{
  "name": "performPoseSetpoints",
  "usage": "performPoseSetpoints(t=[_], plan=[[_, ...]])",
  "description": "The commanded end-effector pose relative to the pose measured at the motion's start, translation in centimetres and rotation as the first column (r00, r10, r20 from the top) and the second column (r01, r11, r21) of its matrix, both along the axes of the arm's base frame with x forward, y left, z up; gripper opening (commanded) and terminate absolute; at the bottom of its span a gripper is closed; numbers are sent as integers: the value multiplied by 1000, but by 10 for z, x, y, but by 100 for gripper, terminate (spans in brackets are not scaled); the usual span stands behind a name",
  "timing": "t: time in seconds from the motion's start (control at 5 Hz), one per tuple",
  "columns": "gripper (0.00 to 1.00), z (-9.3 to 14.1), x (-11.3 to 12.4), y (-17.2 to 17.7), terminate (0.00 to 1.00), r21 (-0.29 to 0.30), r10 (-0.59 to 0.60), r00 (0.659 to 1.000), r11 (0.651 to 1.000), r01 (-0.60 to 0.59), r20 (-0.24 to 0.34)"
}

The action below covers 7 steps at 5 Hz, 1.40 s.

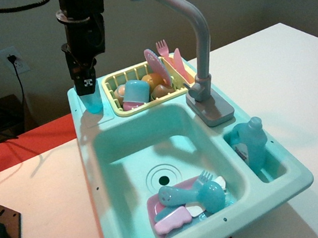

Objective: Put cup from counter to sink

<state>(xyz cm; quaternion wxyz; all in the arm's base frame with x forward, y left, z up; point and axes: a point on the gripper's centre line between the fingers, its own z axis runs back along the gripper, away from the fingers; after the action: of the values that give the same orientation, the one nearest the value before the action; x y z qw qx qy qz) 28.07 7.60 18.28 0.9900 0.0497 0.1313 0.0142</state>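
Observation:
The small translucent bright-blue cup (93,102) is at the back left corner of the toy sink unit, at or just above the turquoise counter ledge (107,115). I cannot tell whether it rests on the ledge. My black gripper (87,90) comes straight down from above and is shut on the cup's upper part. The deep turquoise sink (119,153), with its ringed drain (164,179), lies in front of and to the right of the cup. The tall grey faucet (198,38) stands at the back right of the basin.
A yellow rack (113,98) beside the cup holds a paler blue cup with a pink end (135,93) and toy dishes. A blue bottle (249,143) stands in the small side compartment. A pink plate (185,186) and blue utensils (194,195) lie in the sink's front.

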Motion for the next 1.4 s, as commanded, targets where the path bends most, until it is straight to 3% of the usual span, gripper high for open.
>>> performPoseSetpoints(t=[0.0, 0.6, 0.8, 1.2], plan=[[100, 0, 0, 0, 0, 0, 0, 1000, 1000, 0, 0], [100, -21, 6, -3, 0, 26, 13, 1000, 1000, -13, -8], [0, -23, 3, -3, 0, 44, 15, 1000, 999, -15, 14], [0, -25, -2, -4, 0, 41, 15, 1000, 999, -15, 16]])
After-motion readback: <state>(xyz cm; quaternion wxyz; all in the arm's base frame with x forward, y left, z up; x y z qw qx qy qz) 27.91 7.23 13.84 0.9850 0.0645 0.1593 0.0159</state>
